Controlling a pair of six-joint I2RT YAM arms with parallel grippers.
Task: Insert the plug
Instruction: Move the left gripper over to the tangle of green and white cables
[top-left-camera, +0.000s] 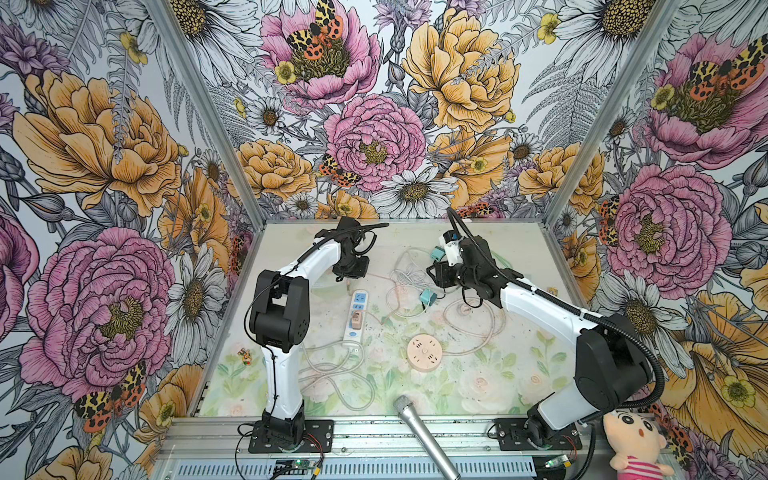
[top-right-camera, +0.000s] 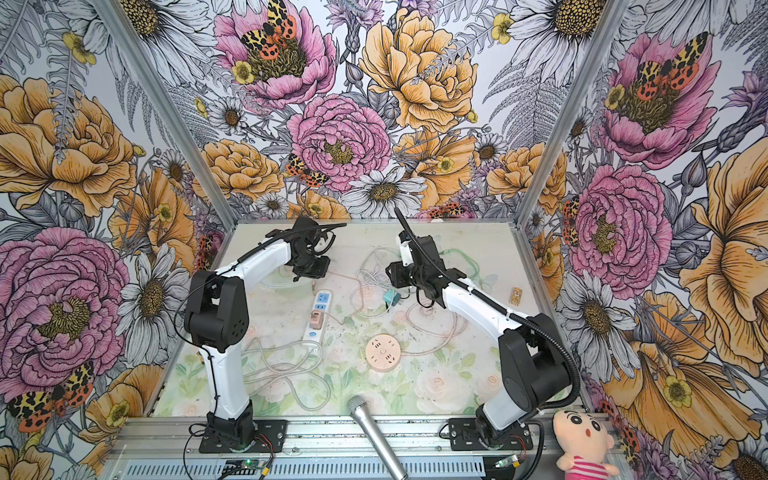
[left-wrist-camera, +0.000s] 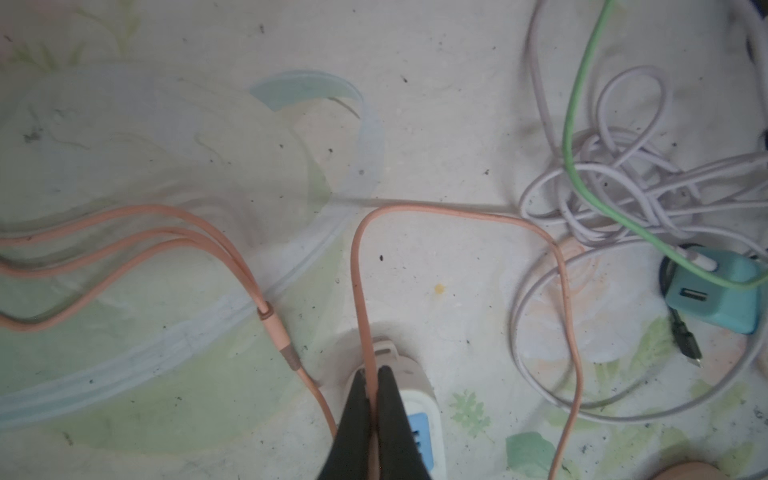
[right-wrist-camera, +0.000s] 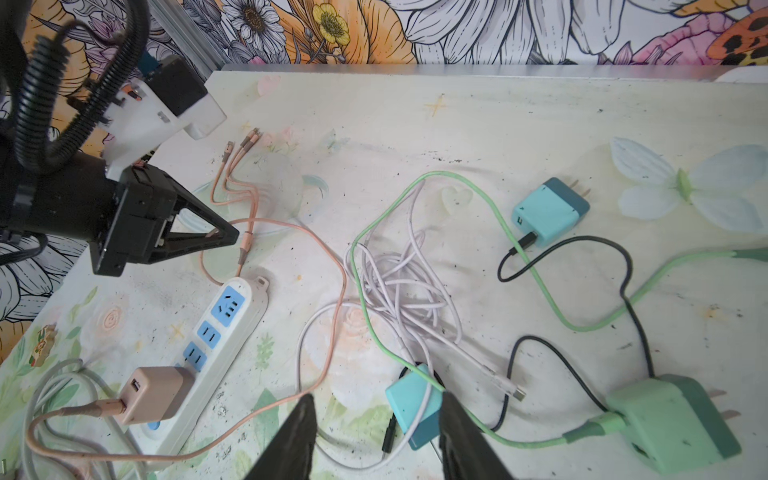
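Pale floral matting covers the table (top-left-camera: 478, 386), which fills the lower middle of both top views. At the bottom right corner I see a plush doll (top-left-camera: 636, 440), and a grey microphone (top-left-camera: 419, 432) pokes in at bottom centre. Left of centre lies the white power strip (top-left-camera: 360, 299), running top to bottom, with a tan charger (right-wrist-camera: 153, 392) seated in one of its sockets. Below and to the right of it sits a round pink socket hub (top-left-camera: 424, 353).

My left gripper (left-wrist-camera: 372, 370) hangs over the upper end of the strip. In the left wrist view its jaws are pressed together on the salmon cable (left-wrist-camera: 359, 291), which passes straight between them. The right wrist view shows that same cable looping back to the tan charger.

My right gripper (right-wrist-camera: 376, 399) stands roughly half open with nothing in it. The plug I take for the task's, a teal charger (right-wrist-camera: 411, 409), lies flat on the mat just right of centre in a top view (top-left-camera: 427, 297), apart from the strip. In the right wrist view it shows between the two fingers, close to one of them. I cannot tell whether they touch.

A green charger (right-wrist-camera: 673, 424) and a second teal charger (right-wrist-camera: 548, 212) lie beyond it, prongs bare. A tangle of white cable (right-wrist-camera: 399, 282) sits between strip and chargers. A green cable (right-wrist-camera: 540, 286) crosses the teal charger, and a thin black cable (right-wrist-camera: 631, 307) winds nearby.
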